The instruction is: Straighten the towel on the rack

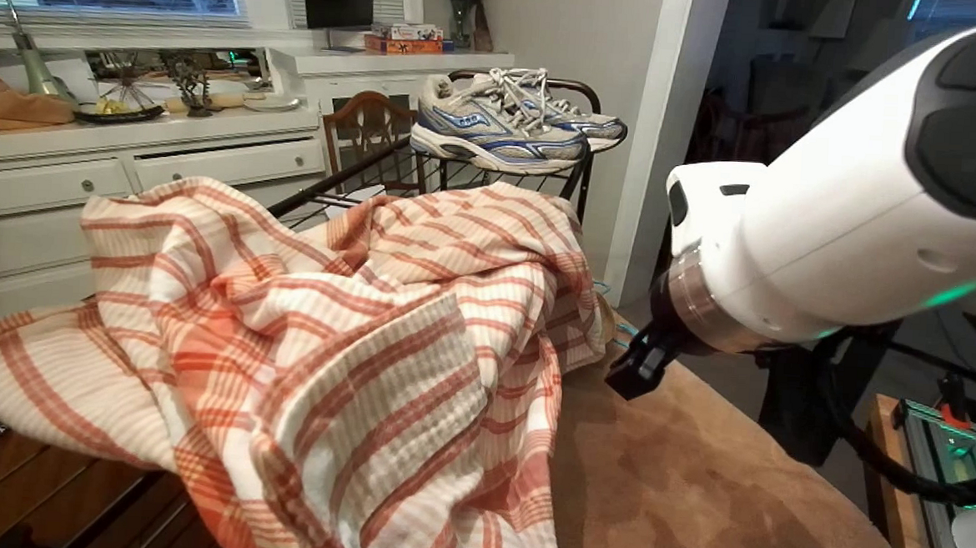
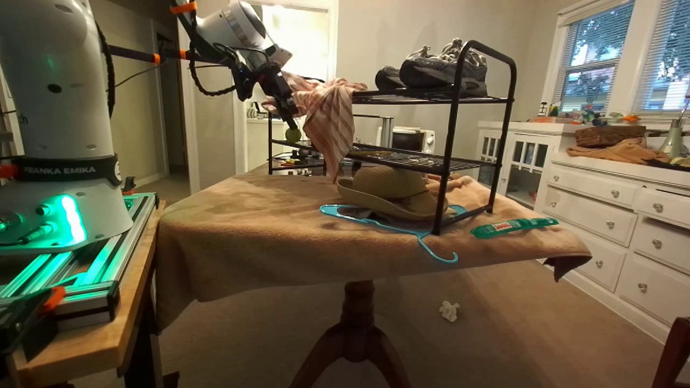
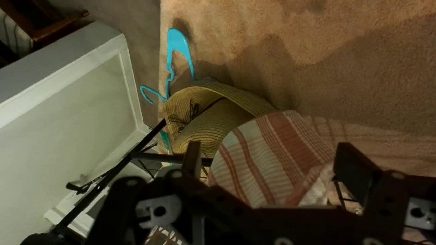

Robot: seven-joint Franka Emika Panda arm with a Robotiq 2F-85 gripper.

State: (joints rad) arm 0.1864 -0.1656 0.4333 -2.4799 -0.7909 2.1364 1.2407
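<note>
Wrist view: black two-finger gripper [image 3: 269,148] spread wide, holding nothing, facing the rumpled orange-red and cream plaid cloth towel [image 3: 272,170]. It's bunched across the top of the dark metal wire rack [image 2: 450,134], one corner hanging. Reads as pre-grasp to me; next: pinch edge, tug flat.

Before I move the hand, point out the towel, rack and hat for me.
Towel [image 1: 382,377]: in an exterior view, on a striped fold near its middle.
Rack [image 2: 451,129]: in an exterior view, on a black upright of its frame.
Hat [image 3: 218,122]: in the wrist view, on its crown.
</note>
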